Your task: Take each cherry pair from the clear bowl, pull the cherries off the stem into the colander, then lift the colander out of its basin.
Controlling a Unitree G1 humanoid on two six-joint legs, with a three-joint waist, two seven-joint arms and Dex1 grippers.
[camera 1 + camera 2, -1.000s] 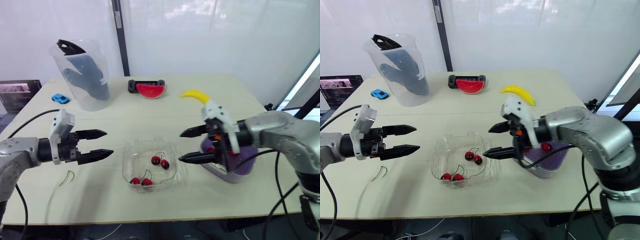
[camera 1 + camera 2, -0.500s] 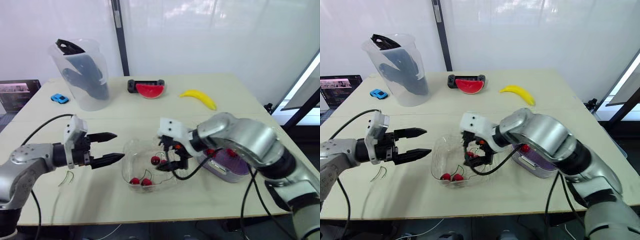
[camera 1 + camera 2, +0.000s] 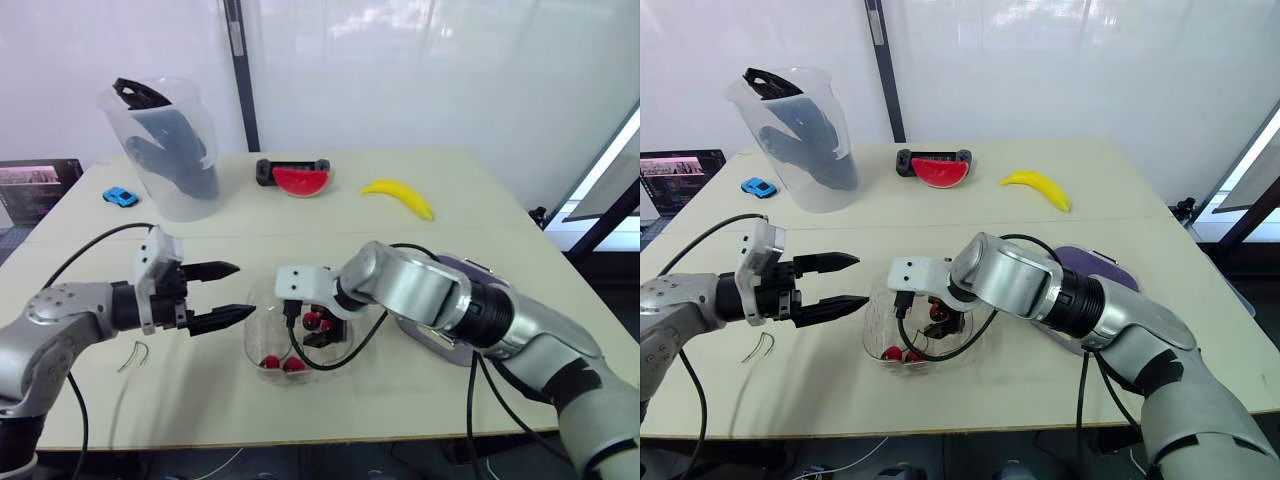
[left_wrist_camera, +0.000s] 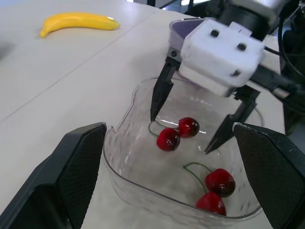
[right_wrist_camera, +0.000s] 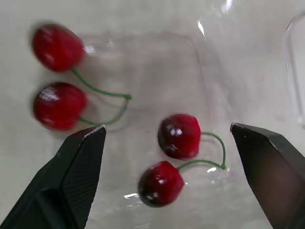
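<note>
Right wrist view: right claw (image 5: 167, 128) wide open, empty, its fingers on both sides of one cherry pair (image 5: 174, 143) inside the clear bowl (image 4: 119, 138), probably to close on it | left claw (image 3: 243, 290) open, empty, beside the bowl, probably ready to take the stem

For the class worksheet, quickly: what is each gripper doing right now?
Left gripper: open, empty, beside the clear bowl.
Right gripper: open, inside the bowl, astride a cherry pair, not gripping.

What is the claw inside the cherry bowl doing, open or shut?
Open: the right gripper has its fingers apart in the clear bowl, a cherry pair between them, untouched.
</note>
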